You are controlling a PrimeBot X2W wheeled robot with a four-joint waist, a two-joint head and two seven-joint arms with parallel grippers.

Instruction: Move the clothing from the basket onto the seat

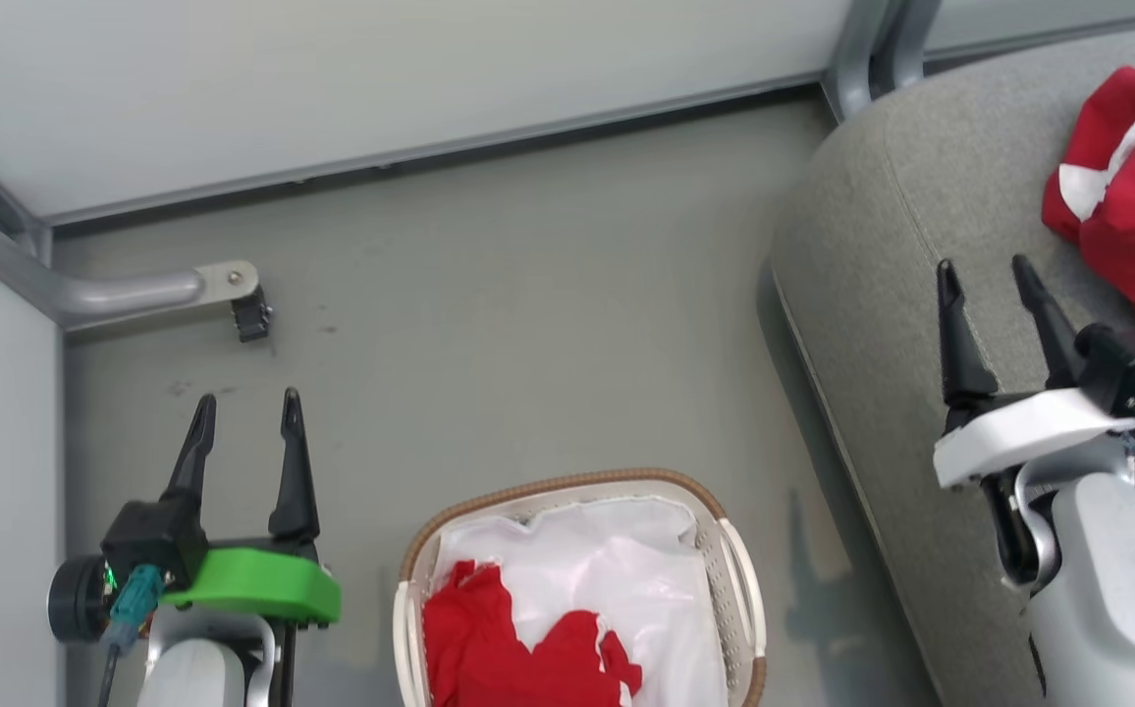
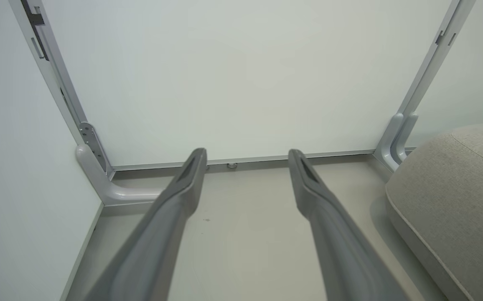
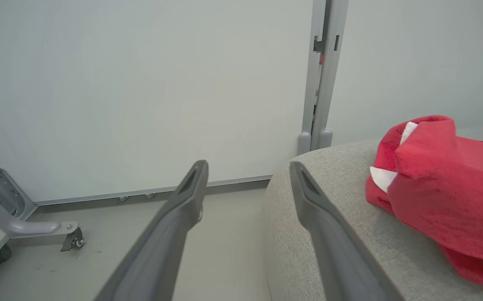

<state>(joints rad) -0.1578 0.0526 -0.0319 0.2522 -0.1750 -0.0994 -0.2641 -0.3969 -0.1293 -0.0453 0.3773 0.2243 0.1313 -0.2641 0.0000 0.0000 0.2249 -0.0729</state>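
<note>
At the bottom middle of the head view stands the basket (image 1: 567, 485), white with a brown rim band, and red clothing (image 1: 489, 648) lies crumpled in its near left part on a white liner (image 1: 617, 570). The grey seat (image 1: 882, 245) fills the right side, with another red and white piece of clothing (image 1: 1132, 206) heaped on it. My left gripper (image 1: 247, 420) hangs open over the floor left of the basket, nothing between its fingers. My right gripper (image 1: 985, 275) is open and empty above the seat's edge, left of the heaped garment (image 3: 442, 184).
White partition panels on grey metal frames close off the back and left. A grey frame foot with a small castor (image 1: 251, 316) juts onto the floor at the left. Bare grey floor (image 1: 528, 324) lies between the basket, the panels and the seat (image 2: 454, 188).
</note>
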